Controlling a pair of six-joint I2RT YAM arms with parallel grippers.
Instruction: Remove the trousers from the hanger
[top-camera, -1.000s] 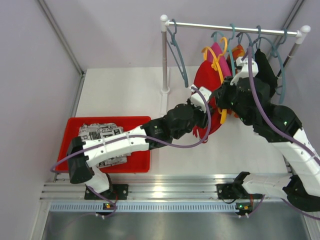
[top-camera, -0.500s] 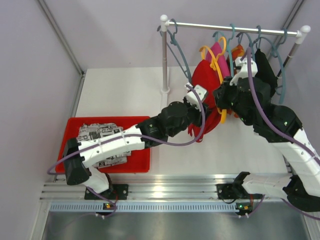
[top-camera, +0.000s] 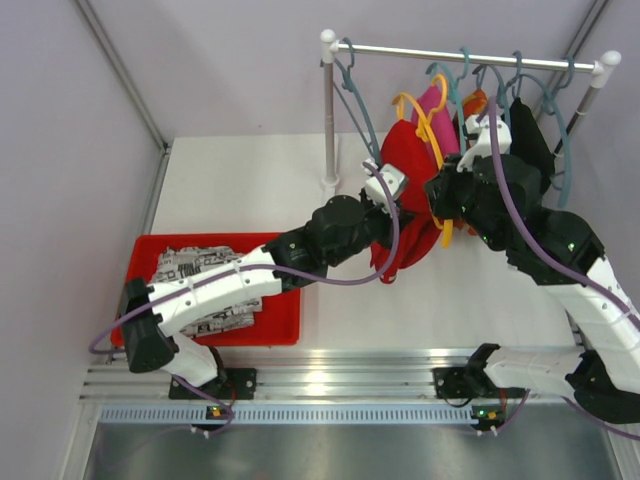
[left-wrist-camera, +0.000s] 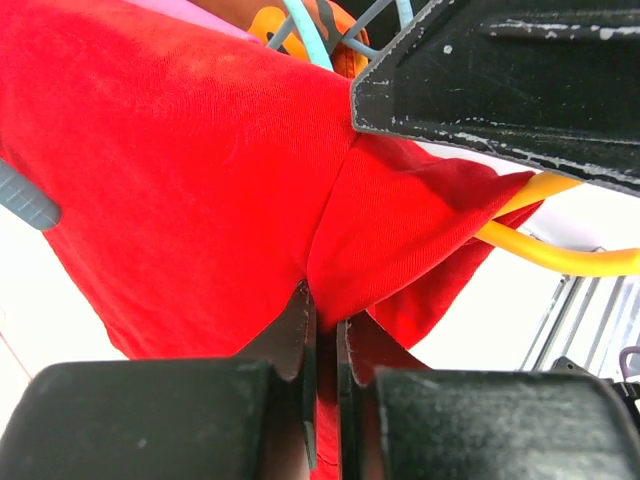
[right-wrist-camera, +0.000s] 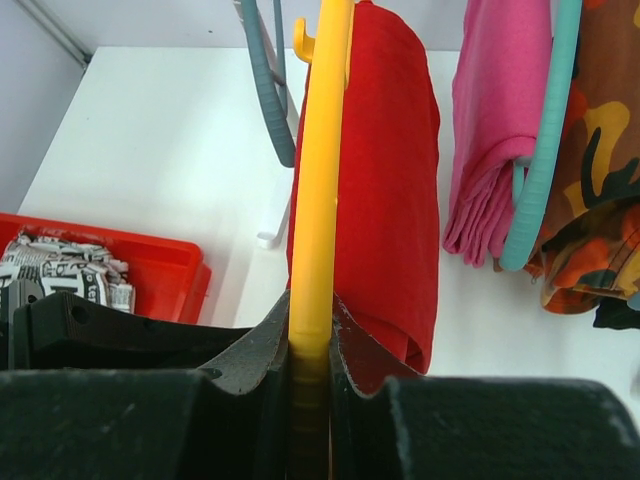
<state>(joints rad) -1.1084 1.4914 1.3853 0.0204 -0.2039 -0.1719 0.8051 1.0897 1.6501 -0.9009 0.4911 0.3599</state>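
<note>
Left wrist: red trousers (left-wrist-camera: 200, 180) in hand (left-wrist-camera: 322, 305)

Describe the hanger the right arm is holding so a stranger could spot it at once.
Find the rail at the back of the table, where hangers hang in a row. The hanger pinched in the right fingers carries the red trousers. It alone is yellow; its neighbours are blue-green.
</note>
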